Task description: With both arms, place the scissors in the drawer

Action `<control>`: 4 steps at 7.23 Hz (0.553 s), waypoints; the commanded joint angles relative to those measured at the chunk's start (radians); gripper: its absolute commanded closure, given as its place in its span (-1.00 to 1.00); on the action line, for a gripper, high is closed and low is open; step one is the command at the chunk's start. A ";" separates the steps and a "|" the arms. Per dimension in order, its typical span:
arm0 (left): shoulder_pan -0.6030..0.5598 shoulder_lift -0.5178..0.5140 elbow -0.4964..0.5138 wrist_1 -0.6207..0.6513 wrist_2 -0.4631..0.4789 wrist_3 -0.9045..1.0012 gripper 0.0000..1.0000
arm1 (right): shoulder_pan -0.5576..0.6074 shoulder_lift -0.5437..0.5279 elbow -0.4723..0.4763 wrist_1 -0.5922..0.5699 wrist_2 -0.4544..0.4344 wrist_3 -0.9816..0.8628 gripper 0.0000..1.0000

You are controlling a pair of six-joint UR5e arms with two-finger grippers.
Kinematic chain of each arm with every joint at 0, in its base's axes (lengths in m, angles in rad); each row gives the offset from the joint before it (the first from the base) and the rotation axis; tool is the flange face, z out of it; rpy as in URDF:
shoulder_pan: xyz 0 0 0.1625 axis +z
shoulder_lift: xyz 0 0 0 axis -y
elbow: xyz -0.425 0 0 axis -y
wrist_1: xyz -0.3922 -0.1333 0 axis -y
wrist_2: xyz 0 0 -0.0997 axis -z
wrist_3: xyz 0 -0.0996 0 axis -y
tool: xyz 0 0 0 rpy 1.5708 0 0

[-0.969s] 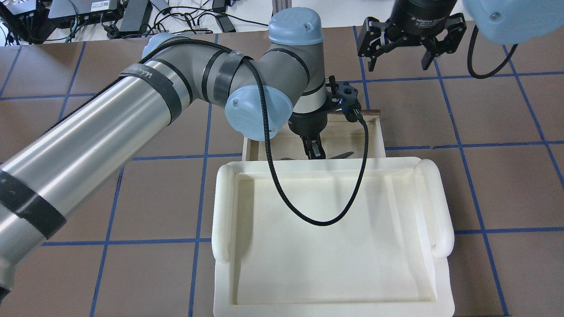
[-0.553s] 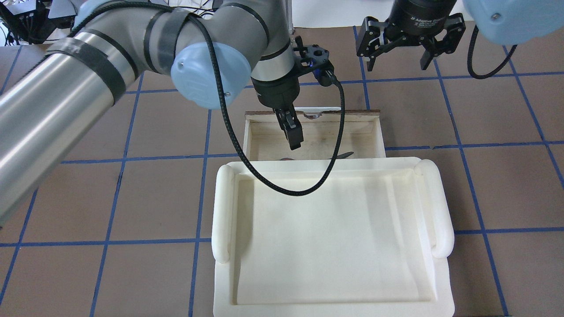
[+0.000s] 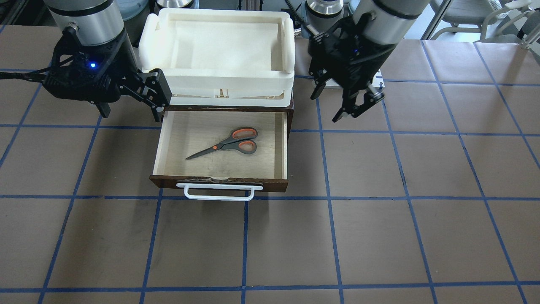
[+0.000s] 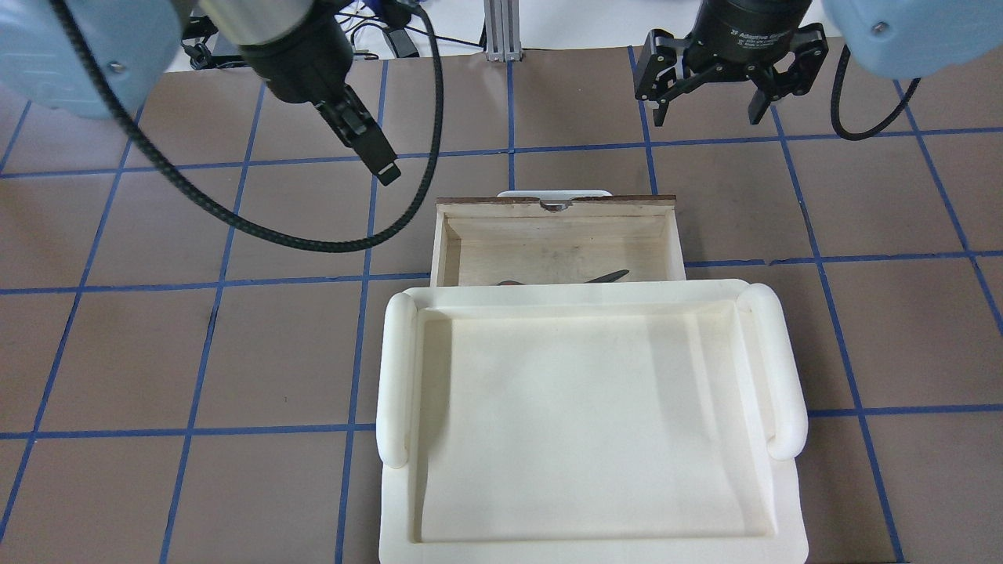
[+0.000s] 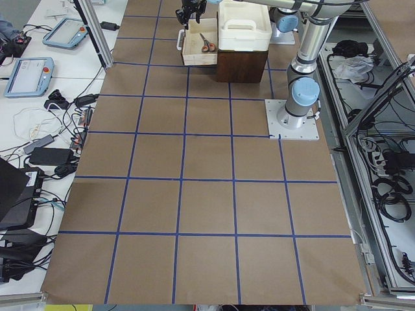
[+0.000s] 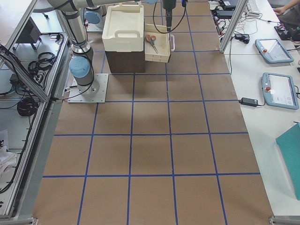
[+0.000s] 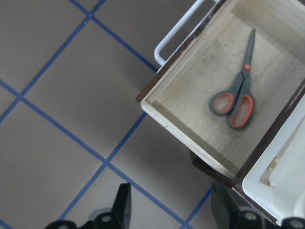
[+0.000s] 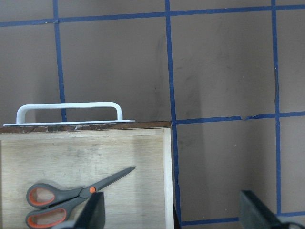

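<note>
The scissors (image 3: 228, 143) lie flat in the open drawer (image 3: 219, 182), grey handles toward the cabinet. They also show in the left wrist view (image 7: 236, 98) and the right wrist view (image 8: 71, 198); overhead only the blade tip (image 4: 611, 276) shows past the tray. My left gripper (image 3: 327, 107) is open and empty, above the table beside the drawer, overhead (image 4: 385, 171) to its left. My right gripper (image 3: 131, 113) is open and empty, high by the drawer's other side (image 4: 707, 116). Nothing touches the scissors.
A white foam tray (image 4: 588, 423) sits on top of the dark cabinet (image 6: 124, 61) and hides the drawer's back part from overhead. The drawer's white bar handle (image 3: 219, 193) points away from the robot. Brown table (image 3: 379, 236) with blue tape grid lies all around.
My left gripper rose out of the drawer, where it was down at the scissors, and swung up and left over the table. The scissors stay in the drawer. The right gripper has not moved.
</note>
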 commanded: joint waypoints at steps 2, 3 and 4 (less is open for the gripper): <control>0.098 0.114 -0.018 -0.021 0.138 -0.413 -0.39 | 0.000 0.000 0.001 0.000 0.001 0.000 -1.00; 0.099 0.122 -0.043 -0.013 0.181 -0.582 -0.40 | 0.000 0.000 0.001 -0.001 0.003 0.000 -1.00; 0.098 0.130 -0.074 0.015 0.183 -0.746 -0.50 | 0.000 0.000 0.001 -0.001 0.003 0.000 -1.00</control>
